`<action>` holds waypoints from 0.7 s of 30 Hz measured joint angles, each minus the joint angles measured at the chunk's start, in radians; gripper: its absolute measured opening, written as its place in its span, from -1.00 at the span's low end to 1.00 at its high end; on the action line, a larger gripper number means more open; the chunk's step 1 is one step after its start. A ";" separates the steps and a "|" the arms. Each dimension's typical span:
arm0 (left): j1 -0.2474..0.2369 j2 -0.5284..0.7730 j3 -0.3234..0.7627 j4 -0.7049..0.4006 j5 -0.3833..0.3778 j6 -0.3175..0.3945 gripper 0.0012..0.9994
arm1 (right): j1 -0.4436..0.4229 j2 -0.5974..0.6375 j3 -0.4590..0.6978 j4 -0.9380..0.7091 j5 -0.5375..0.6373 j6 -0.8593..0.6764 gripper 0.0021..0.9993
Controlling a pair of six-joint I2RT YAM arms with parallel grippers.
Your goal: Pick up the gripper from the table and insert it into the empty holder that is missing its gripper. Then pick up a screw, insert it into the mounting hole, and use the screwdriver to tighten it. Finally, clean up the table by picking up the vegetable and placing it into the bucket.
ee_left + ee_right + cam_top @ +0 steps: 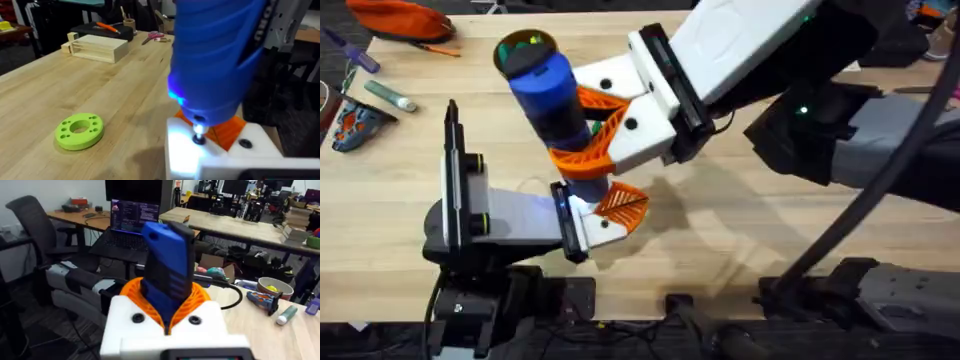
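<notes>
Screwdriver point(220, 60) top cut off by edge; bit tip point(199, 136) lost in glare; bucket point(525, 48) partly hidden.

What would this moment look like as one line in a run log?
step: tightening screw | right claw: holding screwdriver upright | bit: on left claw's white holder | bucket: behind screwdriver

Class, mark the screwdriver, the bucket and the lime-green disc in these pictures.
screwdriver point(548, 88): overhead view, blue upper body.
bucket point(504, 50): overhead view, yellow-brown rim.
lime-green disc point(79, 130): left wrist view, top face beside the centre hole.
</notes>
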 joint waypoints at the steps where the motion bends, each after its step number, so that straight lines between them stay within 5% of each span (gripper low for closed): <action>1: 0.000 0.000 0.000 0.000 0.000 0.000 -0.98 | 0.000 0.000 0.000 -0.002 0.000 -0.003 -0.96; 16: 0.000 0.000 0.000 0.001 0.000 0.001 -0.98 | 0.000 0.000 0.001 0.023 -0.008 -0.002 -0.96; 21: 0.000 0.000 0.000 0.000 0.000 0.001 -0.98 | -0.021 0.010 0.096 -0.008 -0.044 0.057 -0.96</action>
